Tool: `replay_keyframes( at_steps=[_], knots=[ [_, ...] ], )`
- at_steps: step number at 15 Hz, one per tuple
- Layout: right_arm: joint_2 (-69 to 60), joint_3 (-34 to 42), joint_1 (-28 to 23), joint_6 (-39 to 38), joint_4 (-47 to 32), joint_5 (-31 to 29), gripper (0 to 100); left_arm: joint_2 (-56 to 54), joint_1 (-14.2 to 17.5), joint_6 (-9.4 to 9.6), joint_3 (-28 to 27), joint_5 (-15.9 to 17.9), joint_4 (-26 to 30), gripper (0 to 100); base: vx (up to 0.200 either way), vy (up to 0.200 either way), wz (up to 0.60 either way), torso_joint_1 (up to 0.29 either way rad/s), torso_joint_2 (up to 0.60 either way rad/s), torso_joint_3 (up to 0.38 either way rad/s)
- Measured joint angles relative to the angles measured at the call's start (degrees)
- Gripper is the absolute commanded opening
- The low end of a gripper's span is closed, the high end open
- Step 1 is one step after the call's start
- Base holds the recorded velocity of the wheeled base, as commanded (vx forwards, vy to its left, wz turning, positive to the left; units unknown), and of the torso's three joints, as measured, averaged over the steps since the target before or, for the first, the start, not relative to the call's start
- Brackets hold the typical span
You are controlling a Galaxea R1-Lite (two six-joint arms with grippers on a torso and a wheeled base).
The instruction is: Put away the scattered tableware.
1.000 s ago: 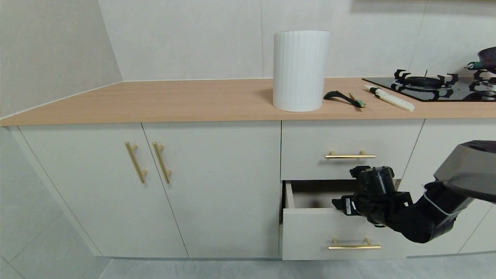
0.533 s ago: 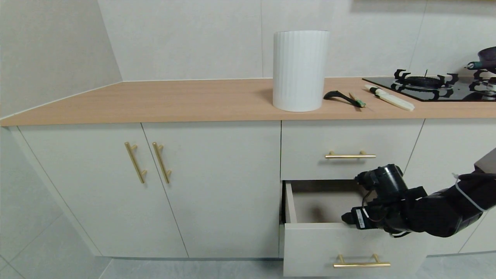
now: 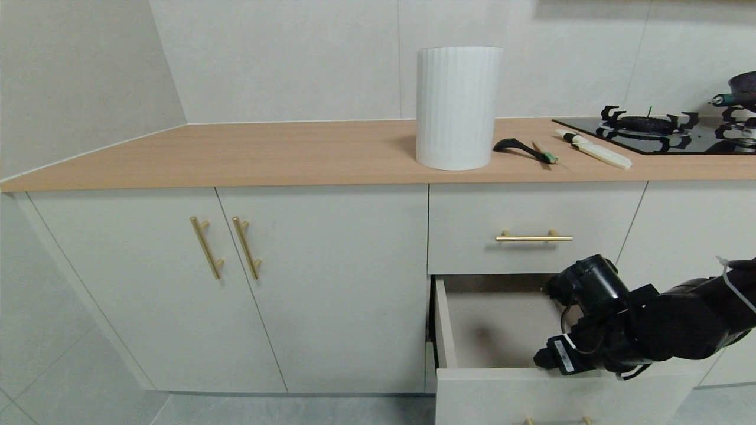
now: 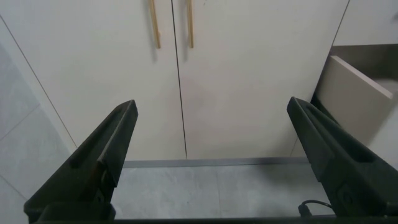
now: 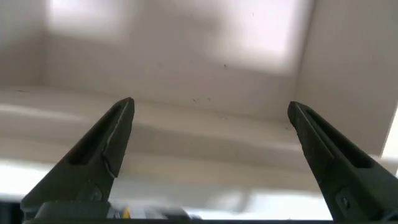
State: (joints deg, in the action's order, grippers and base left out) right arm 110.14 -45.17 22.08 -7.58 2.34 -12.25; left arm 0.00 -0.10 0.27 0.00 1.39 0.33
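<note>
Down low on the right, the right hand sits at the top edge of the lower drawer's front panel, with the drawer pulled well out from the cabinet. In the right wrist view its two fingers stand wide apart with nothing between them, the drawer's pale inside showing beyond; whether they touch the panel cannot be told. The left hand is spread just as wide and holds nothing, facing the closed double doors and the floor beneath them. Up on the wooden surface, the tableware lies to the right of a tall white ribbed container: a black ladle just beside it, a thin wooden stick lying against the ladle's handle, then a long cream-coloured utensil with a dark handle nearer the stove. All three lie flat, directly above the closed upper drawer.
</note>
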Motion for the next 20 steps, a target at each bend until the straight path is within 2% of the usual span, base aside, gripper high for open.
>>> replay_keyframes(
  at_steps=[8, 14, 17, 20],
  knots=[
    [-2.93, -0.72, 2.26, 3.34, -15.82, -0.44, 100, 0.0, 0.0, 0.0, 0.0, 0.0, 0.02, 100, 0.0, 0.0, 0.0, 0.0, 0.0, 0.0],
    [-3.83, -0.3, 6.36, 5.64, -29.21, -0.44, 100, 0.0, 0.02, 0.0, 0.0, 0.02, 0.0, 100, 0.0, 0.0, 0.0, 0.0, 0.0, 0.0],
    [-3.8, -0.23, 8.55, 5.89, -32.9, -0.46, 100, 0.0, 0.0, -0.02, 0.0, 0.02, 0.02, 100, 0.0, 0.0, 0.0, 0.0, 0.0, 0.0],
    [-3.72, -0.23, 9.78, 5.78, -33.13, -0.5, 100, 0.0, 0.0, -0.02, 0.0, 0.02, 0.0, 100, 0.0, 0.0, 0.0, 0.0, 0.0, 0.0]
  ],
)
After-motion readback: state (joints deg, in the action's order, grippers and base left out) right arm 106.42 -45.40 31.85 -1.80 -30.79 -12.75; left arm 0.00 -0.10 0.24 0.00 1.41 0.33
